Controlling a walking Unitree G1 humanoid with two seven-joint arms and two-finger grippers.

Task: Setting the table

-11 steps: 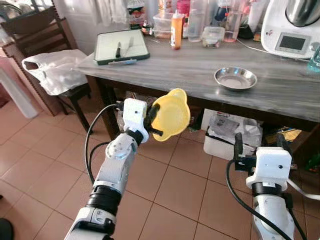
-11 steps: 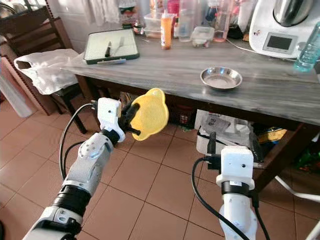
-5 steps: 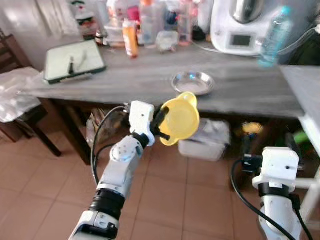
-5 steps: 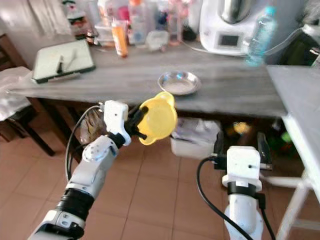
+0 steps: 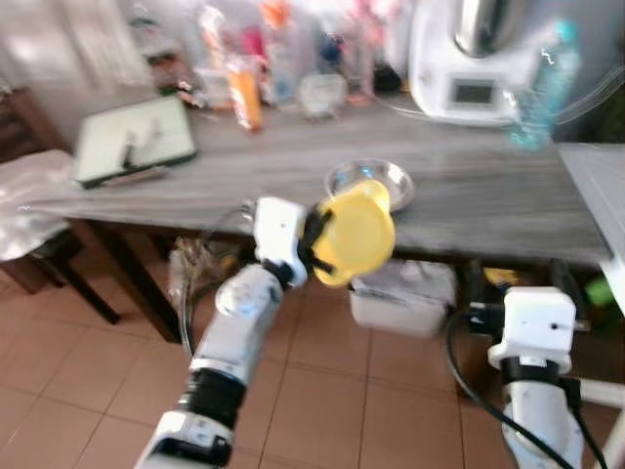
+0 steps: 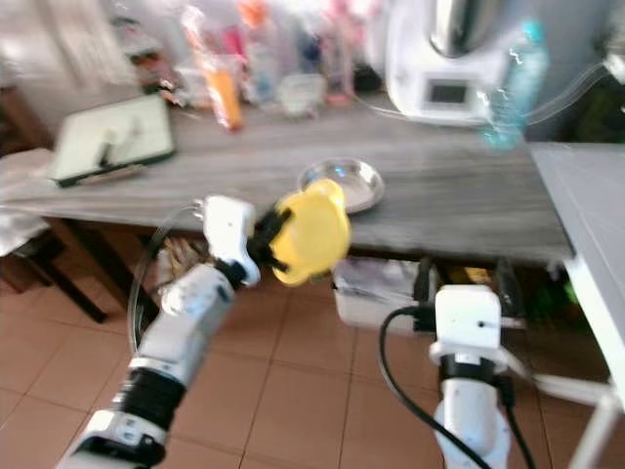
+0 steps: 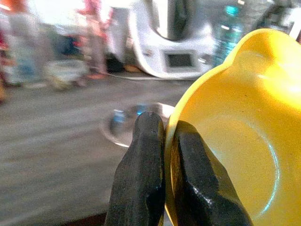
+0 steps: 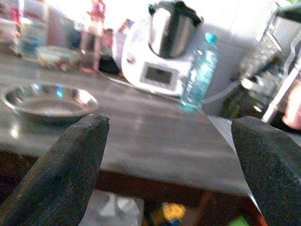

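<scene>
Yellow bowl [image 5: 356, 233] sits mid-frame, its rim pinched by the left gripper [image 7: 162, 155] before the steel dish [image 5: 368, 182] (blurred); right gripper [image 8: 171, 141], lower right, fingers spread wide.

A grey wooden table [image 5: 469, 195] bears a steel dish [image 5: 369, 179], green tray [image 5: 135, 149], bottles [image 5: 244, 93] and white appliance [image 5: 479, 59].

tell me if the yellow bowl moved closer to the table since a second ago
Yes. The left gripper has carried the yellow bowl toward the table; it now overlaps the steel dish, where earlier it hung below the edge.
</scene>
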